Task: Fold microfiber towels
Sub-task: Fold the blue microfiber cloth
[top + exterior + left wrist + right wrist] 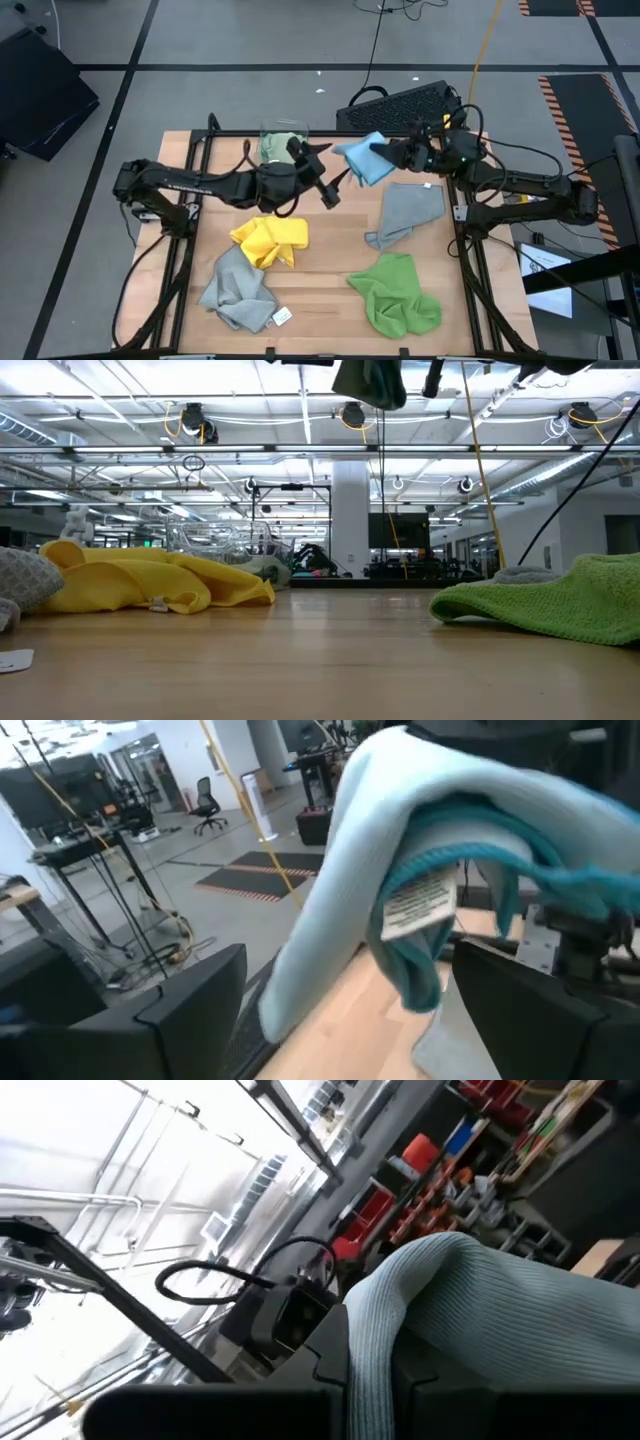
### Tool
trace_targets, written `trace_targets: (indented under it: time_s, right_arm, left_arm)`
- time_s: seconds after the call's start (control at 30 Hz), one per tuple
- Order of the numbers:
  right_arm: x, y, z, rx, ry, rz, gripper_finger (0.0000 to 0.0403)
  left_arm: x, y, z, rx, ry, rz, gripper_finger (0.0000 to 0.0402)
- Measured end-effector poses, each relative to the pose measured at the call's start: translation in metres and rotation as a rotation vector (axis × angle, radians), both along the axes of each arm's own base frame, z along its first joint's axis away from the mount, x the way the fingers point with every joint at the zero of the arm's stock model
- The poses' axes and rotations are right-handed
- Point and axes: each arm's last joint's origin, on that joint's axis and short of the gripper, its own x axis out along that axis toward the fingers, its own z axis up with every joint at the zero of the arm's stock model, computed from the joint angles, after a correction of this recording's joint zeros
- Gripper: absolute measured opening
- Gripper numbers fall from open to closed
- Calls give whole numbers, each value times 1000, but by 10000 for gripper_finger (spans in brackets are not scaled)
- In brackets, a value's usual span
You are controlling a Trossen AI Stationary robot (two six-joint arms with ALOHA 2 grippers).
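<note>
A light blue towel [362, 158] with a white tag [420, 905] hangs in the air above the table's far middle. My right gripper [398, 155] is shut on it. My left gripper [328, 176] stands open just left of it, its fingers [190, 1010] on either side of the towel's hanging lower part [410, 975]. On the table lie a yellow towel [270, 240], two grey towels [238, 290] [405, 212] and a bright green towel [395, 295]. A pale green towel [280, 147] lies in the clear bin. My right gripper pinches a bunched part of the light blue towel [450, 1310] between its two fingers, coming roughly level from the table's right side. How many layers it has does not show. The towel is lifted clear and droops slack toward the left gripper. My left gripper: whether it touches the towel I cannot tell.
A clear bin [284, 130] stands at the far edge, left of the held towel. A black case with a handle lies beyond the table's far edge, right of the middle. Bare wood [330, 250] shows in the middle, between the yellow, grey and green towels.
</note>
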Motion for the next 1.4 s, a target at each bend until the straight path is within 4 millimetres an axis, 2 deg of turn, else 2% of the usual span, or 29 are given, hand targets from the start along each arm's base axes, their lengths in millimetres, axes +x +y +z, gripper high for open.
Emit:
trace_targets:
  time_s: [0.33, 0.67, 0.83, 0.93, 1.1, 1.4]
  right_arm:
    - [-5, -11, 4, -41, -44, -64, 11]
    - [-12, -24, 8, -58, -80, -129, 11]
    - [-13, -28, 8, -62, -76, -152, 11]
    - [-14, -30, 7, -60, -71, -163, 11]
    - [-15, -32, 7, -55, -71, -166, 11]
    - [-14, -32, 4, -45, -42, -165, 11]
  left_arm:
    - [1, 20, 3, -14, -38, -3, 356]
    - [0, 48, 9, 9, -94, 13, 355]
    - [15, 57, -9, 6, -73, -9, 349]
    - [21, 57, -15, 5, -75, -7, 333]
    - [20, 52, -11, 26, -94, 63, 314]
    - [19, 56, -14, -40, -86, 28, 340]
